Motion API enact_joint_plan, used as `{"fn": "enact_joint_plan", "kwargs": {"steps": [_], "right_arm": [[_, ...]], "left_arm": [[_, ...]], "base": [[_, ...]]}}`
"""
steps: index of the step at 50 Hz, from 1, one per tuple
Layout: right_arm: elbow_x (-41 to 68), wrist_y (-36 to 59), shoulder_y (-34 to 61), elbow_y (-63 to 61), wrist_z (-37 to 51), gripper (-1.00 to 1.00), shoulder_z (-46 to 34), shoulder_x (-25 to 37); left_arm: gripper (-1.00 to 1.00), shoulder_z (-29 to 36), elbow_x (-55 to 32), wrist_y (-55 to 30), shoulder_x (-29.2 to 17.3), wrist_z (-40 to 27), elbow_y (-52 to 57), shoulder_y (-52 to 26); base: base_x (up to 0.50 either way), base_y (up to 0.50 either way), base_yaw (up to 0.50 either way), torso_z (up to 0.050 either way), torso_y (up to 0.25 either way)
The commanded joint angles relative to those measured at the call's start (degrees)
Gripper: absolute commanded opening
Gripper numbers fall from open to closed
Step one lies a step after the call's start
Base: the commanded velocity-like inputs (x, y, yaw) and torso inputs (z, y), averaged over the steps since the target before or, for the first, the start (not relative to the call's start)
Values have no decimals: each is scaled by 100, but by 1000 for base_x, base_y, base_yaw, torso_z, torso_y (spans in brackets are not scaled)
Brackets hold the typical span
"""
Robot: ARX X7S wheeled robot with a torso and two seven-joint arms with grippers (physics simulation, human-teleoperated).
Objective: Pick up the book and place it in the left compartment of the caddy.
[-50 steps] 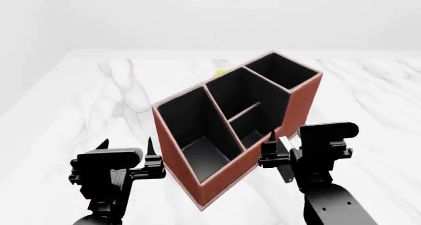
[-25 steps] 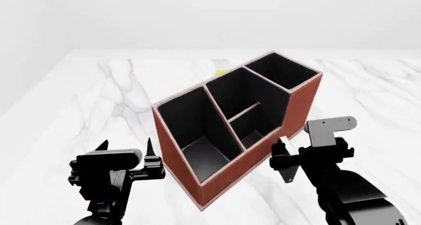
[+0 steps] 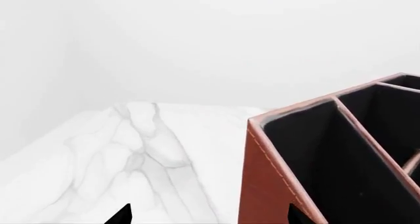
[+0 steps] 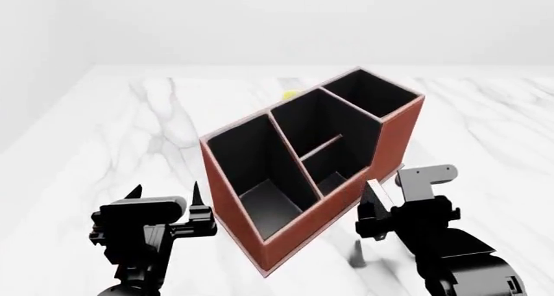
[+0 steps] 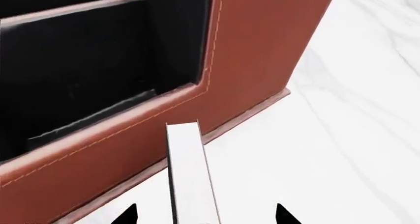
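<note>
White marble desk (image 4: 130,134) with grey veining, plain pale wall behind. Small yellow object (image 4: 290,96) on the desk, mostly hidden, only a sliver visible; cannot tell what it is. Desk (image 3: 151,150) veining also in left wrist view.

reddish-brown caddy (image 4: 381,143), black lining, white-veined marble table (image 4: 130,134)

Right gripper (image 4: 377,208) open over book (image 4: 382,193) beside caddy (image 4: 381,137); left gripper (image 4: 165,200) idle.

The book (image 5: 189,175) sits just right of the caddy (image 4: 294,221), on the table (image 4: 113,134).
</note>
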Motion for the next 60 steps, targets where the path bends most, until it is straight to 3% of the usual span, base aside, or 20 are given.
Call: {"fn": "enact_joint_plan", "kwargs": {"steps": [1, 39, 40, 60], "right_arm": [[-181, -122, 49, 291, -174, 100, 52, -129], [-415, -834, 537, 2003, -354, 100, -351, -319], [-399, -818, 513, 1940, -349, -100, -336, -314], [-201, -616, 301, 1092, -210, -100, -83, -188]], "left_arm": [[100, -161, 149, 86, 115, 21, -28, 25], [100, -79, 71, 140, 44, -73, -54, 41], [100, -78, 65, 138, 43, -74, -55, 37], [100, -41, 39, 180, 10, -113, -78, 42]], "base": [[0, 0, 0, 0, 0], [0, 0, 0, 0, 0], [0, 0, 0, 0, 0], [0, 0, 0, 0, 0]]}}
